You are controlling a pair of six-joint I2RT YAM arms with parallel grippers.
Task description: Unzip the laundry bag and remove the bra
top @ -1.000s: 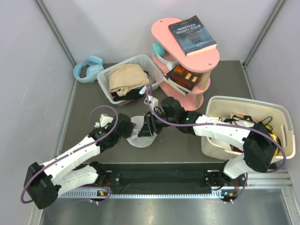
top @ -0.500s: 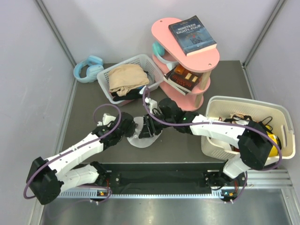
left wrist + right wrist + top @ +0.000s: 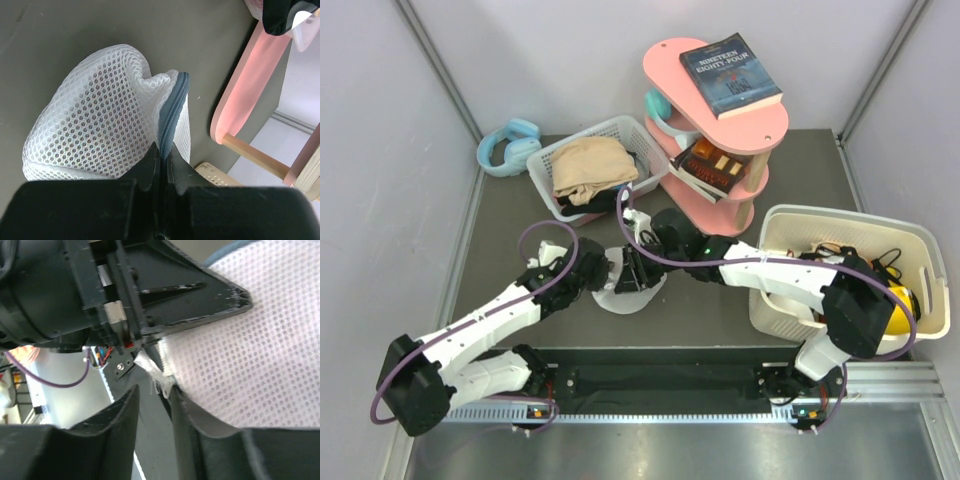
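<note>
The laundry bag, a white mesh pouch with a dark blue-teal zipper band, lies on the dark table between my two grippers. My left gripper is shut on the zipper band at the bag's rim; in the left wrist view, the mesh bulges up and left of my left gripper. My right gripper is open, its fingers either side of the small white fabric tab, which touches the right finger. The bra is hidden.
A white slatted basket with beige clothes stands behind the bag. A pink shelf with a book on top stands at the back right; its foot lies close to the bag. A cream tub is right, blue headphones back left.
My right arm has slid a little left, bringing its gripper closer over the bag. My left gripper has stayed on the bag's rim. The bag stays in place.
</note>
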